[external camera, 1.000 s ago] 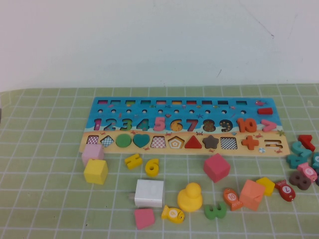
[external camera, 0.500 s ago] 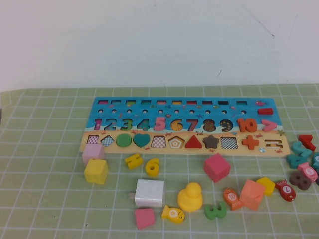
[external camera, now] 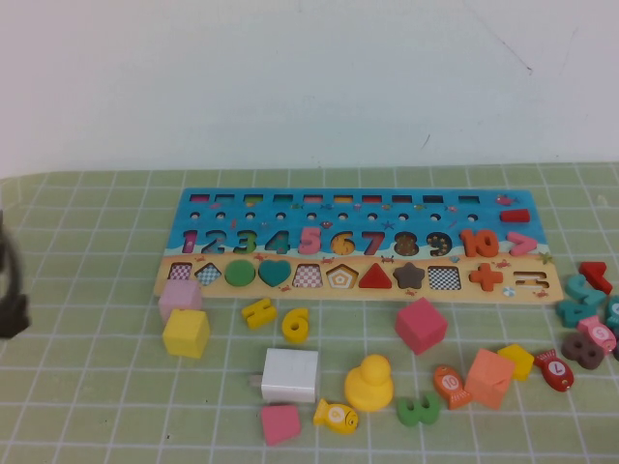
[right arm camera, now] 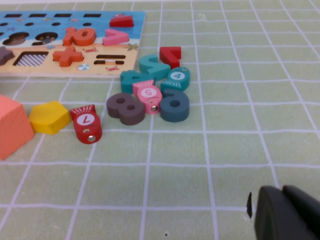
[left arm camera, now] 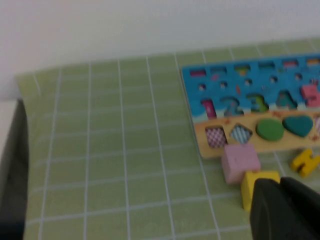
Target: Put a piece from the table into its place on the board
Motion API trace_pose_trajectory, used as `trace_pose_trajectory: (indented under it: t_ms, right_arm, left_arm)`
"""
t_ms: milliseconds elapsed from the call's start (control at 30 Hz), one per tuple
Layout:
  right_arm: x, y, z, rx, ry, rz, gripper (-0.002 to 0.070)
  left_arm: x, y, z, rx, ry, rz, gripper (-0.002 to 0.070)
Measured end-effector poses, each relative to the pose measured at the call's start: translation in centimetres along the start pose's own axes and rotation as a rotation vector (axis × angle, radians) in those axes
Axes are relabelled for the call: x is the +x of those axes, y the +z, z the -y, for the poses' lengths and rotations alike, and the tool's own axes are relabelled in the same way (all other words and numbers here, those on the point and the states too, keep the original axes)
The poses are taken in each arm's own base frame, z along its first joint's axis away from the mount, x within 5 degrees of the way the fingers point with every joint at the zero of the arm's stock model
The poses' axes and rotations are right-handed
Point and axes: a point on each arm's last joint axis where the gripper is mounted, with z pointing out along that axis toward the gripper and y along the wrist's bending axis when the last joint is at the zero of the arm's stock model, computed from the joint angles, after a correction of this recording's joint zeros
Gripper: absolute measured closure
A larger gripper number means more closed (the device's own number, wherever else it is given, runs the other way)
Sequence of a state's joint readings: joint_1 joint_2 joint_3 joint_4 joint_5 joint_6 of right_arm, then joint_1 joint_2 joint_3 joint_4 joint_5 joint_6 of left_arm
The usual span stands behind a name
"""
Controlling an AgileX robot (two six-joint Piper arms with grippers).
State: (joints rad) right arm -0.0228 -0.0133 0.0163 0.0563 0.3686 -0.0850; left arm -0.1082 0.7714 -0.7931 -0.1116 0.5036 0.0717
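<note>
One piece point(external camera: 295, 325), board point(external camera: 387, 226), left tool point(left arm camera: 282, 207), right tool point(right arm camera: 282, 215)

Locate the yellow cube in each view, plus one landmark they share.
High view: yellow cube on the table's left half, just in front of the pink cube.
Left wrist view: yellow cube partly hidden behind the left gripper, again touching the pink cube.
Right wrist view: not in it; only the right gripper and pieces near the board's right end.
Shared landmark: the board.
</note>
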Motion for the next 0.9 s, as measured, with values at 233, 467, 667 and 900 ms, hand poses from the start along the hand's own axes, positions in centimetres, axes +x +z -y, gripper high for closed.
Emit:
trace_pose_trajectory:
  t_ms: [233, 467, 667, 900]
  right_arm:
    - [0.0, 0.0, 0.0, 0.0, 0.0, 0.0, 0.0679]
    - [0.0, 0.0, 0.0, 0.0, 0.0, 0.0, 0.0679]
    - [0.0, 0.0, 0.0, 0.0, 0.0, 0.0, 0.0679]
    - [0.0, 0.0, 0.0, 0.0, 0.0, 0.0, 0.0679]
  left_arm:
    - [-2.3, 6.9, 1.0, 0.149, -0.007, -0.367, 0.0677]
    - [-2.5, 12.7, 3.8, 0.278, 0.03, -0.491, 0.0677]
    - [-1.2, 16.1, 9.7, 0.338, 0.092, -0.557, 0.0675]
    - [0.2, 19.8, 14.2, 0.244, 0.176, -0.676, 0.0397]
